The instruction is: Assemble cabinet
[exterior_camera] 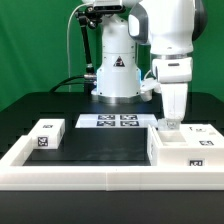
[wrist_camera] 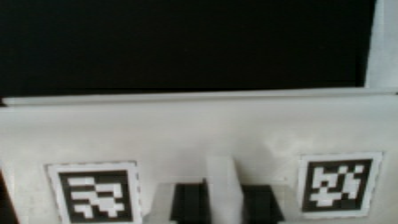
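Observation:
The large white cabinet shell (exterior_camera: 178, 146) stands at the exterior view's right, close to the front rail. My gripper (exterior_camera: 171, 122) comes straight down onto it. In the wrist view the two dark fingers (wrist_camera: 185, 204) stand on either side of a thin upright white wall (wrist_camera: 222, 180) of the shell and press against it. My gripper (wrist_camera: 222, 206) is shut on that wall. Two square tags (wrist_camera: 95, 192) flank it on the shell's white face. One small white tagged drawer block (exterior_camera: 47, 133) lies at the exterior view's left, far from the gripper. The other blocks cannot be made out.
The marker board (exterior_camera: 108, 121) lies flat in front of the robot base (exterior_camera: 117, 75). A long low white border rail (exterior_camera: 100, 172) runs along the front and up the left side. The tabletop is black (exterior_camera: 105, 145).

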